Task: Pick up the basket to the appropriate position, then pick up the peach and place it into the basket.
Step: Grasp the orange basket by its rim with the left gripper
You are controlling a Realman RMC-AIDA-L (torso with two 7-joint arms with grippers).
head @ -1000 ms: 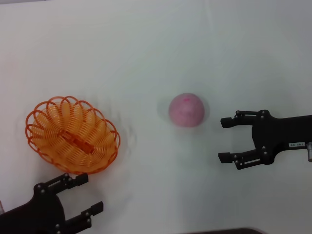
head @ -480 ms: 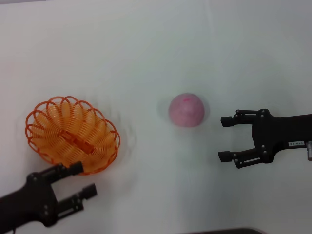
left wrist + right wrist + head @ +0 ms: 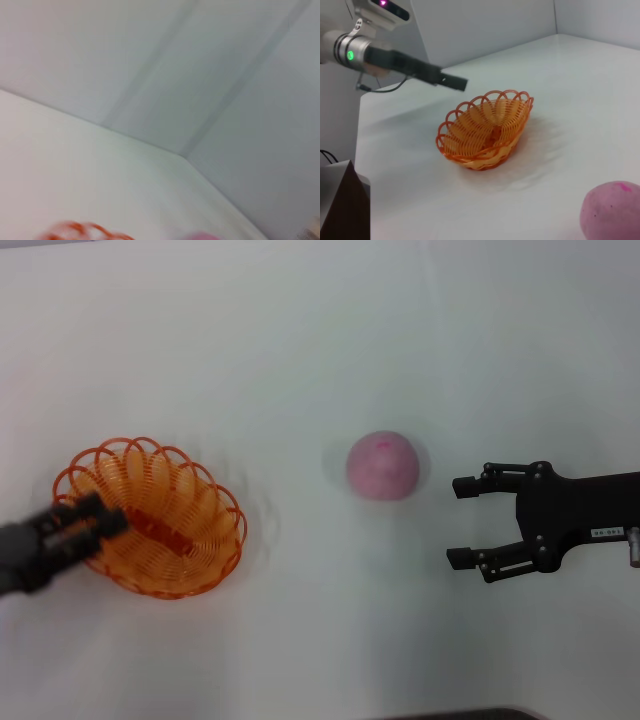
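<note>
Left end effector (image 3: 95,525) blurred over basket (image 3: 180,565), right end effector (image 3: 462,523) wide open

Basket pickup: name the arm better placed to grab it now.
Left. The left end effector is at the basket's left rim, while the right end effector sits beyond the peach, far off.

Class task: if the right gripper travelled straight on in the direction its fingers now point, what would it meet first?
The right gripper, open, points toward the robot's left. The peach lies slightly off that line, so it might only be grazed; the basket is farther along. Depth is uncertain.
</note>
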